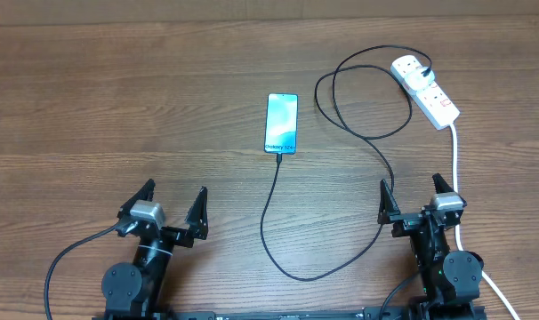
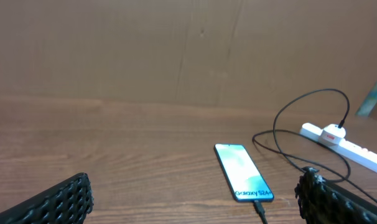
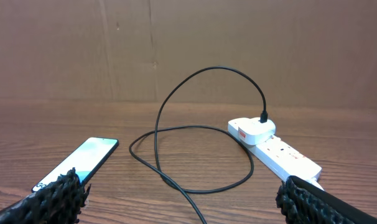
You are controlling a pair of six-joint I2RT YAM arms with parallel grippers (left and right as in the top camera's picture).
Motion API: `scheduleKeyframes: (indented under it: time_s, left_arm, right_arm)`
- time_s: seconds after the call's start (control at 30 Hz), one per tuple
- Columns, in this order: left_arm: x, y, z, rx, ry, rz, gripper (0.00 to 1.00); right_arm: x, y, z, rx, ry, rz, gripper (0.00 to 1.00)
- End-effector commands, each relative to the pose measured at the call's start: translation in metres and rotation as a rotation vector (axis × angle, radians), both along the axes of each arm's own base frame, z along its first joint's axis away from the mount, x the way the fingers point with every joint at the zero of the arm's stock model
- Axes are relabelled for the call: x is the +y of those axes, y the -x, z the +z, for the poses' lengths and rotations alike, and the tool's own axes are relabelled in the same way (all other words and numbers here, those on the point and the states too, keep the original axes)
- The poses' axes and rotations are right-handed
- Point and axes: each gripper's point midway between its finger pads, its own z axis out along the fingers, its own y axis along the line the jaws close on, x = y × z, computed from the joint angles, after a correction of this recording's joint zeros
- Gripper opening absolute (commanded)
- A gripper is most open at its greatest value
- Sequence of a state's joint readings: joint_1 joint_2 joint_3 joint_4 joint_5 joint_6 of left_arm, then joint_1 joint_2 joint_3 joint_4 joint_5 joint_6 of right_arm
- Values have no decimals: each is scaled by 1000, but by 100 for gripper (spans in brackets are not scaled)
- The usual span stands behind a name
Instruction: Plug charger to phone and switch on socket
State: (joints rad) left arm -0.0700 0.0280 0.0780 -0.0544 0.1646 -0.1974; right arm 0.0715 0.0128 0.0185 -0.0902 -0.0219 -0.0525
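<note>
Phone (image 1: pixel 282 123) flat on the wooden desk (image 1: pixel 118 107), screen up and lit blue-cyan, lying around the middle, long axis running away from the arms. Well apart from both sets of fingers: ahead and to the right of the left gripper (image 1: pixel 173 211), ahead and to the left of the right gripper (image 1: pixel 419 197).

Charger (image 1: pixel 278 222) cable with its small tip at the phone's near short edge, apparently seated in the port. From there trailing toward the near edge, looping back between the arms, passing close by the right gripper's left finger, then curling in a wide coil up to a white plug block on the socket (image 1: pixel 426 88).

Socket at the far right of the desk, lying at an angle, ahead of the right gripper and apart from it; thick white cord (image 1: pixel 456 178) running down past the right arm toward the near edge. Switch position too small to tell.

Left fingers (image 2: pixel 58 202) spread wide, holding nothing. Right fingers (image 3: pixel 51 196) likewise spread wide, empty.

Bare wood across the whole left half and far left. Tighter on the right, with cable loops and white cord lying around the right arm. Brown wall (image 3: pixel 188 50) along the far edge.
</note>
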Motion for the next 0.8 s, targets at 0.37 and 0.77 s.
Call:
scheduleKeyframes:
  time_s: [0.37, 0.77]
  left_arm:
    - [14, -5, 2, -101, -83, 61, 100]
    - [51, -7, -35, 59, -105, 271, 100]
  right_arm:
    - [-2, 0, -1, -5, 1, -8, 100]
    - [-2, 0, -1, -5, 1, -8, 100]
